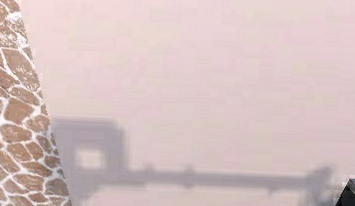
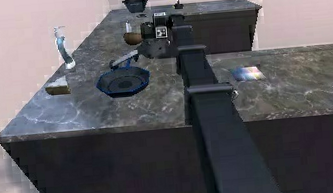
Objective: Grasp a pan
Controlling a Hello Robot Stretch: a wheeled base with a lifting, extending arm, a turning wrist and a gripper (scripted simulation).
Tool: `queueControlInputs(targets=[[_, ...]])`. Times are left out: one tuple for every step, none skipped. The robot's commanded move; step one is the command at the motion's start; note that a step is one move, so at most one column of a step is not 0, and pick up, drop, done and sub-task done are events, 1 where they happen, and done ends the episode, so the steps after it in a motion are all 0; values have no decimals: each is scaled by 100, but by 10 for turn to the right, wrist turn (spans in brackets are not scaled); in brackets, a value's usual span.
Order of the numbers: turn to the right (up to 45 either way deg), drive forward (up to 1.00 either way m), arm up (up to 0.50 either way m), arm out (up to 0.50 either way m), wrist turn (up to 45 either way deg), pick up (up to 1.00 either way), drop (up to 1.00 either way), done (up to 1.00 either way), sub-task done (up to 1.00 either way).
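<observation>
**Forward view**
- Wall (image 1: 207,72): plain pale pink, taking most of the frame.
- Stone-patterned surface (image 1: 15,114): brown irregular slabs with pale joints, running as a slanted strip down the forward view's left edge.
- Dark block (image 1: 351,202): a corner of something dark at the lower right edge, possibly the end of a counter. Too little is in frame to tell.

**Arm side view**
- Countertop (image 2: 126,113): dark veined stone on dark cabinet fronts. It meets a second run of counter (image 2: 223,14) along the pink wall.
- Arm (image 2: 216,110): dark square bar rising from the bottom edge across the countertop, ending at two white marked squares (image 2: 160,21).
- Gripper (image 2: 148,44): dark body just left of the squares, above the counter's far part. How the jaws stand cannot be told, nor whether anything is held, since items stand on the counter around it.
- Pan (image 2: 121,82): dark blue and round, resting flat on the countertop left of the arm and nearer than the gripper. Its handle (image 2: 124,60) points up toward the gripper. The inside reads as dark grey with a darker centre.
- Brown rounded item (image 2: 131,34): just left of the gripper, kind unclear.
- Clear glass vessel (image 2: 65,51): upright near the counter's left edge, contents not legible.
- Tan block (image 2: 59,90): at the left edge, beside the pan.
- Flat silvery item (image 2: 245,75): right of the arm.
- Dark bowl (image 2: 136,3): on the far counter, contents hidden.
</observation>
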Motion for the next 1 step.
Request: queueControlInputs(targets=[[0,0,-12,0,0,0,0,0,0]])
